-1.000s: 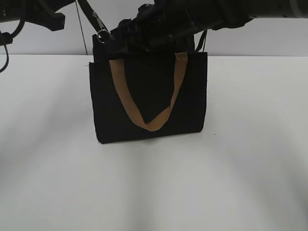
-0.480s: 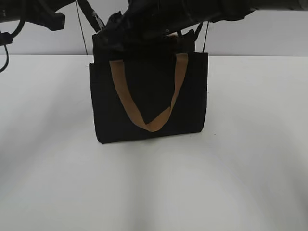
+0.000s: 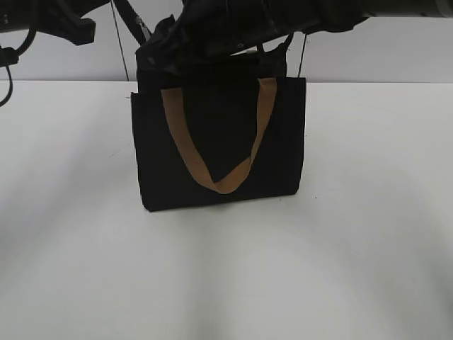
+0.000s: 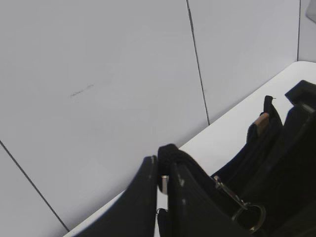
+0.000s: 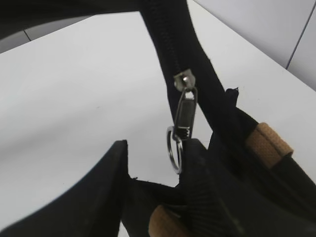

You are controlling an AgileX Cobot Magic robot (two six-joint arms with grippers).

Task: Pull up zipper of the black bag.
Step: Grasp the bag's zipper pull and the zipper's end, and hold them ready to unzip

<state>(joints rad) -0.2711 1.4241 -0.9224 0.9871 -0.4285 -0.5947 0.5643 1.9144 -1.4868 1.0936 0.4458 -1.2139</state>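
The black bag (image 3: 219, 142) stands upright on the white table, with a tan strap (image 3: 185, 152) hanging down its front. My right arm reaches across the bag's top, and its gripper (image 3: 157, 53) is at the top left corner. In the right wrist view the right gripper (image 5: 155, 148) is open. The silver zipper (image 5: 183, 116) hangs from the black zip line, its ring beside the right finger. My left gripper (image 4: 164, 170) is shut on the black fabric end of the zip line, held up. The zipper (image 4: 242, 210) shows just right of it.
The white table (image 3: 85, 234) runs out on all sides of the bag. A grey panelled wall (image 4: 98, 74) stands behind it. The left arm (image 3: 64, 25) and cables hang at the top left.
My right gripper has moved left along the bag's top. It now covers the zipper ring that showed in the exterior view one second ago. The bag has stayed put.
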